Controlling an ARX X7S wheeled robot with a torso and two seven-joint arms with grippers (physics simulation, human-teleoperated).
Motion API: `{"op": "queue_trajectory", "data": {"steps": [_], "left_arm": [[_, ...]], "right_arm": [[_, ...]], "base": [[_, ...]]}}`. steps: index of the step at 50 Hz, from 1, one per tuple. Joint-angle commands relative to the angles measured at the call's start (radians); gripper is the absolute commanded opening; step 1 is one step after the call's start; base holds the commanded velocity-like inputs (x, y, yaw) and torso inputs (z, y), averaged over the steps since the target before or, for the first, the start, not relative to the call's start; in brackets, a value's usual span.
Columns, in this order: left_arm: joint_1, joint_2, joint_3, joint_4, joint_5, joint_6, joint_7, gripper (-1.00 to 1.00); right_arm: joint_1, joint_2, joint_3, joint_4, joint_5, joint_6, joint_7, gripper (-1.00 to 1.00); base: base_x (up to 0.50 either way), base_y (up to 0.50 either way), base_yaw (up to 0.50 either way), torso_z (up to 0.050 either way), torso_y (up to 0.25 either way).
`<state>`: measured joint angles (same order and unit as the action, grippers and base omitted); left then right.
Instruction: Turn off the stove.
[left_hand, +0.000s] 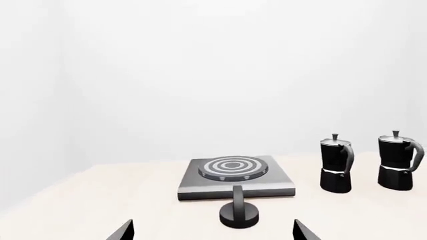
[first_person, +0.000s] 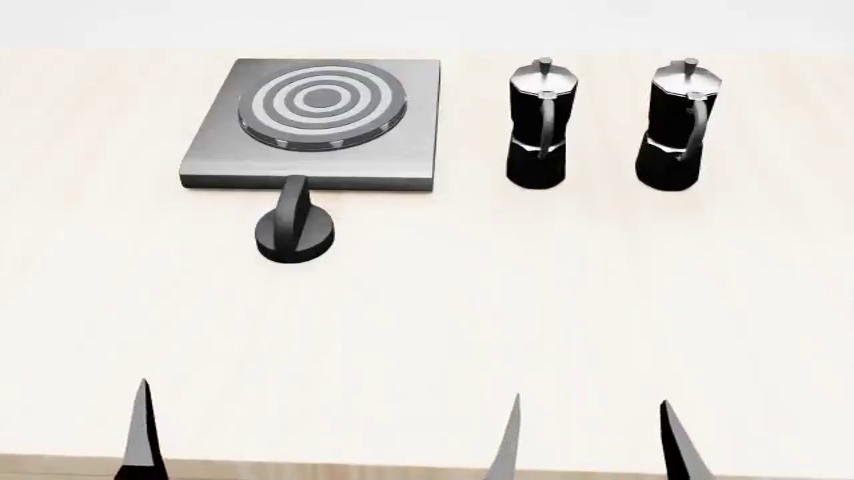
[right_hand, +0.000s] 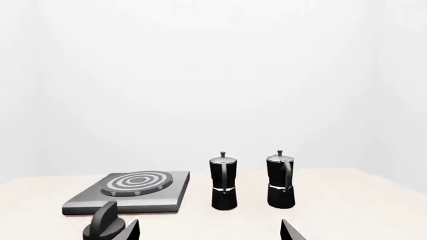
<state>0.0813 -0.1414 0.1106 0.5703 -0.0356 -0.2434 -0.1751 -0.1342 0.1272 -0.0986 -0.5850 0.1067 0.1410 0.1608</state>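
With both grippers, left (left_hand: 212, 231) and right (right_hand: 209, 231), hanging spread open at the table's (first_person: 561, 310) near edge, the knob (first_person: 295, 232) is sitting just before the far-left stove (first_person: 320, 120), two pots (first_person: 539, 123) standing to its right.

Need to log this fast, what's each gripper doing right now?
Left gripper: open, holding nothing.
Right gripper: open, holding nothing.

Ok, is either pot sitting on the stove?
No, both pots stand on the table beside the stove, whose burner is bare.
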Motion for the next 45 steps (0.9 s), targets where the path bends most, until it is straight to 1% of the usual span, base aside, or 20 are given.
{"op": "queue_trajectory", "data": {"steps": [1, 24, 45], "left_arm": [[0.020, 0.000, -0.017, 0.076, 0.007, -0.008, 0.009, 1.00], [0.026, -0.023, 0.001, 0.092, 0.002, 0.006, -0.015, 1.00], [0.019, -0.036, 0.012, 0.071, 0.000, 0.015, -0.040, 1.00]], "right_arm": [[-0.021, 0.003, 0.009, -0.076, -0.012, 0.003, -0.006, 1.00], [-0.022, 0.029, -0.001, -0.065, 0.014, -0.019, 0.013, 1.00], [-0.018, 0.046, -0.015, -0.061, 0.031, -0.024, 0.029, 1.00]], "base": [[0.00, 0.00, 0.00, 0.000, 0.000], [0.00, 0.00, 0.00, 0.000, 0.000], [0.14, 0.00, 0.00, 0.000, 0.000]]}}
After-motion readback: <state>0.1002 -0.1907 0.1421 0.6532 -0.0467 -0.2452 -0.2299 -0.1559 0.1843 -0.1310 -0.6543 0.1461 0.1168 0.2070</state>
